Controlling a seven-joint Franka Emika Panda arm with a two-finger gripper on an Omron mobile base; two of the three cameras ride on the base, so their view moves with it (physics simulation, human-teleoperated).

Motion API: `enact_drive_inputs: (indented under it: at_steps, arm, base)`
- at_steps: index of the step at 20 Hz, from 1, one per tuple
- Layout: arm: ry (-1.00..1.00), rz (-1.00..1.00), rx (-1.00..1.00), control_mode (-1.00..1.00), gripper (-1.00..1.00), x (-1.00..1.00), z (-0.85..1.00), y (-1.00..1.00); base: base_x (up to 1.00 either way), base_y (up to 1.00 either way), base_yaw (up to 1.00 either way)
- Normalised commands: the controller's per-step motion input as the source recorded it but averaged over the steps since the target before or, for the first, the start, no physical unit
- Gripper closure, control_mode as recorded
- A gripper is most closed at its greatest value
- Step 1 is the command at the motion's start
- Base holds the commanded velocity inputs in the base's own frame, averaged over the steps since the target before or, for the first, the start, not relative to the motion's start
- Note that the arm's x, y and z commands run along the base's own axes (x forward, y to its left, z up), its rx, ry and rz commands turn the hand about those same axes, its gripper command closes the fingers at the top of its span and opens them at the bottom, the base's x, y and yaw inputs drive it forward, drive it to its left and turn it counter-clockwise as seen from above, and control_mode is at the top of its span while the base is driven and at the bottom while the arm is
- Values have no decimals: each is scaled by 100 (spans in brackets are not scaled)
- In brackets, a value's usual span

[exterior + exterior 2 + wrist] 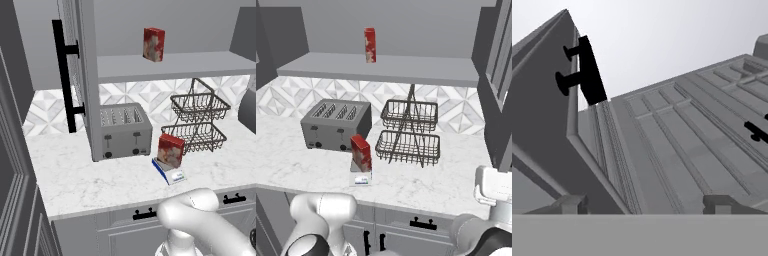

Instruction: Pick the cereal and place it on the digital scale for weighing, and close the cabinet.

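Note:
A red cereal box (170,149) (361,152) stands upright on the digital scale (171,176) (360,178), blue-based, at the counter's front. A look-alike red box (153,44) (370,45) stands on the cabinet's inner shelf (175,66) (381,67). Both cabinet doors hang open: the left door (75,70) with its black bar handle (64,75), and the right door (501,65). In the hand view my gripper (644,205) is open and holds nothing, pointing up at a grey door (547,110) and its black handle (589,70). My white hand (493,187) sits low at the right, below the right door.
A grey toaster (125,131) (336,125) stands under the shelf, left of the scale. A two-tier wire basket (197,120) (408,131) stands behind and to the right of it. Base drawers with short black handles (144,215) (423,223) line the counter front.

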Motion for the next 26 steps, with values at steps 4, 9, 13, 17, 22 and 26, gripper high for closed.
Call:
enact_drive_inputs:
  at_steps: [4, 9, 13, 17, 22, 26]
  arm:
    - [4, 6, -7, -100, -100, 0, 14, 15]
    - [2, 7, -10, -100, -100, -3, -38, 28]
    - [0, 4, -3, -100, -100, 3, -11, 12]
    - [6, 1, 0, -100, -100, 34, 12, -9]
    - [15, 0, 0, -100, -100, 33, 4, -29]
    - [16, 0, 0, -100, -100, 38, 0, -38]
  base:
    - [0, 0, 0]
    - [0, 0, 0]
    - [0, 0, 0]
    - [0, 0, 0]
    - [0, 0, 0]
    - [0, 0, 0]
